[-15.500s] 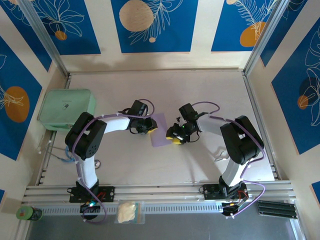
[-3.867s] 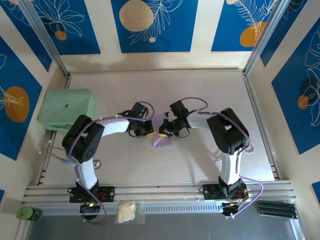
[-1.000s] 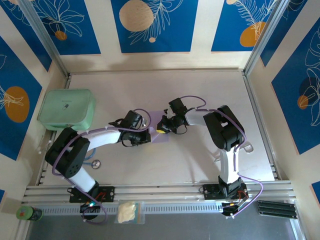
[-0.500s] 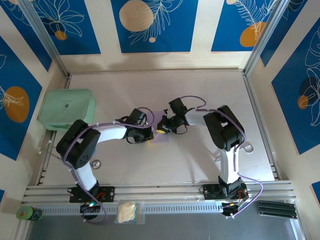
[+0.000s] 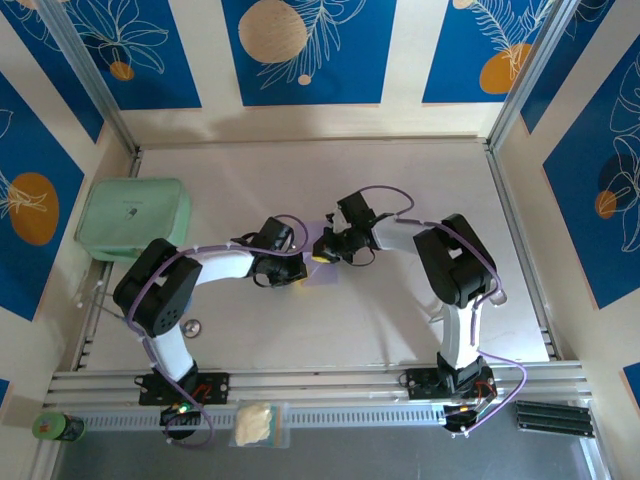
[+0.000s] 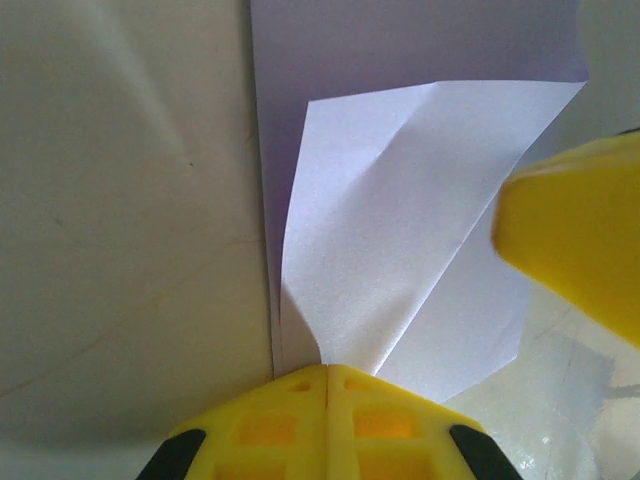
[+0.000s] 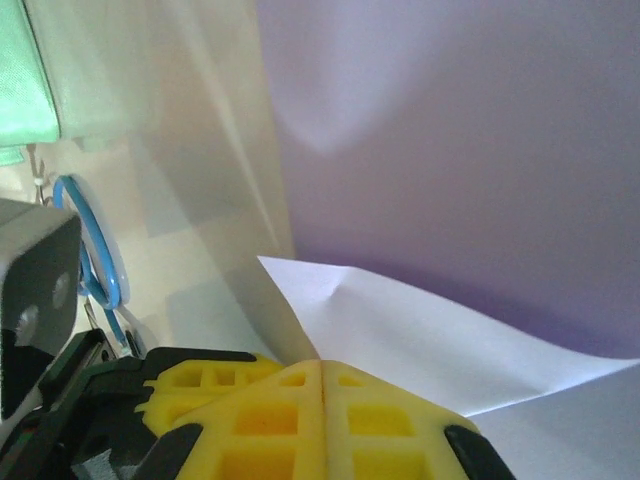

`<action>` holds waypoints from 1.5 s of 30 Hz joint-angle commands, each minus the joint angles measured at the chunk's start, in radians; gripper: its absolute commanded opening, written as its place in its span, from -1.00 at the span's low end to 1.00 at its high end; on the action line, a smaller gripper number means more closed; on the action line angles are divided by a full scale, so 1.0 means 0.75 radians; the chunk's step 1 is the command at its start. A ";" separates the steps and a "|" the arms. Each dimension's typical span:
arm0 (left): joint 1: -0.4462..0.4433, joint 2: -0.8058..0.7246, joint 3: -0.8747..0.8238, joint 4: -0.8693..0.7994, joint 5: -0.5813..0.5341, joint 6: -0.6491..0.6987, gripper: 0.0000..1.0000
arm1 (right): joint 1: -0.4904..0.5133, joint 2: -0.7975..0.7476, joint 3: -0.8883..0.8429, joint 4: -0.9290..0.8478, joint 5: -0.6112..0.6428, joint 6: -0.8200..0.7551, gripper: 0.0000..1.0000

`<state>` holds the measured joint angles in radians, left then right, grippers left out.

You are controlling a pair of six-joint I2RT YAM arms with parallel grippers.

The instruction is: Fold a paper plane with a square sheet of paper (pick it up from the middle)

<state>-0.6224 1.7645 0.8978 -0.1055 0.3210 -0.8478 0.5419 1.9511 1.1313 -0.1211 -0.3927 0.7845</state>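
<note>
Pinching square sheet of paper (image 6: 400,250) with left gripper (image 6: 328,372), clenched right gripper (image 7: 322,365) at 3 o'clock; risking tear if tugged.

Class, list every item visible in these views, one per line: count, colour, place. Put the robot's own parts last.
square sheet of paper: one, pale lilac with white underside, mid-table, partly folded up
box: one, mint green, table's left edge
bag: one, clear with pale contents, near rail
small container: one, green, near-left corner
wall panels: several, blue with orange and white patterns, around the table
table: one, beige, under everything
arms: two, white and black, near edge
left gripper: one, yellow fingers, shut on the sheet's flap
right gripper: one, yellow fingers, shut on nothing, just over the sheet
</note>
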 commanded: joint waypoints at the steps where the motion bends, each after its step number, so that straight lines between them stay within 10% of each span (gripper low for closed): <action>1: -0.007 0.042 0.004 -0.080 -0.035 -0.017 -1.00 | 0.032 -0.011 -0.020 -0.039 -0.002 -0.007 -0.98; 24: -0.008 -0.025 -0.039 0.140 0.067 -0.066 -0.94 | 0.028 0.122 -0.007 -0.077 0.029 0.009 -0.99; 45: -0.010 0.011 -0.162 -0.091 -0.017 -0.076 -1.00 | -0.115 0.131 0.011 0.006 0.178 -0.144 -1.00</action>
<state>-0.6228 1.7531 0.8352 0.0013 0.3401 -0.8936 0.5220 2.0071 1.1271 -0.1200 -0.3950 0.7193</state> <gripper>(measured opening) 0.060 0.048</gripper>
